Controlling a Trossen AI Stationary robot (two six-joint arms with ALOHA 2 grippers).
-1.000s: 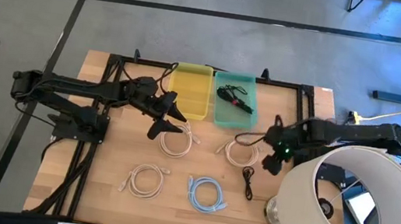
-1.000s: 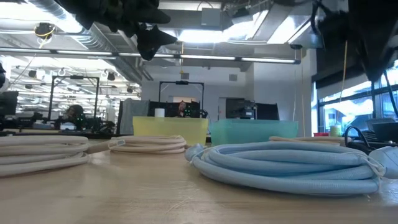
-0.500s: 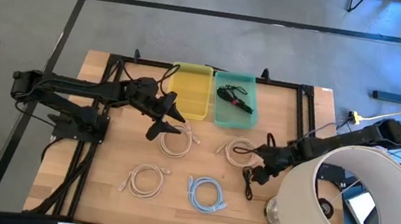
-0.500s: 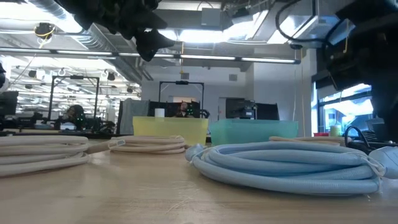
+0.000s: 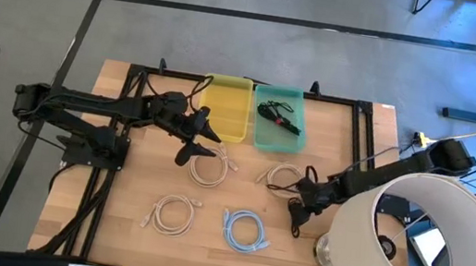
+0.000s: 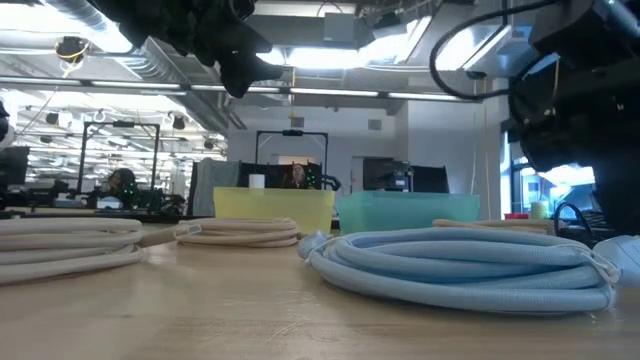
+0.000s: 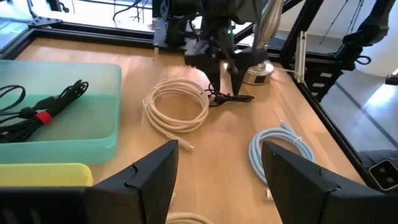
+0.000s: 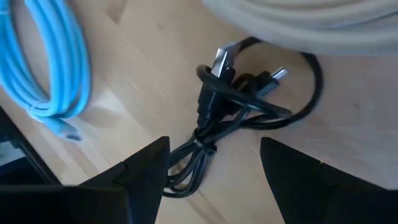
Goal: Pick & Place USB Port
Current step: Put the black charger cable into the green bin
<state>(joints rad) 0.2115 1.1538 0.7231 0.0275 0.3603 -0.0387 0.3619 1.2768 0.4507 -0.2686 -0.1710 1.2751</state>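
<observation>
A black USB cable (image 8: 230, 115) lies bundled on the table, next to a beige coil (image 5: 285, 179); it also shows in the high view (image 5: 294, 219) and the left wrist view (image 7: 231, 97). My right gripper (image 8: 213, 146) hangs open just above this cable, one finger on each side, touching nothing; the high view places it (image 5: 301, 201) at the cable's far end. My left gripper (image 7: 219, 149) is open and waits in the air near another beige coil (image 5: 208, 167), in front of the yellow bin (image 5: 226, 108). The teal bin (image 5: 276, 140) holds another black cable (image 5: 278, 117).
A blue cable coil (image 5: 245, 230) and a third beige coil (image 5: 172, 213) lie near the table's near edge. A lamp with a large white shade (image 5: 417, 242) stands at the near right corner, close to my right arm. Black frame rails run along the far edge.
My right gripper has travelled from the table's right side toward the left and near edge, dropping low over the black USB cable, and stays open. The left arm has kept still, and no cable has moved.
</observation>
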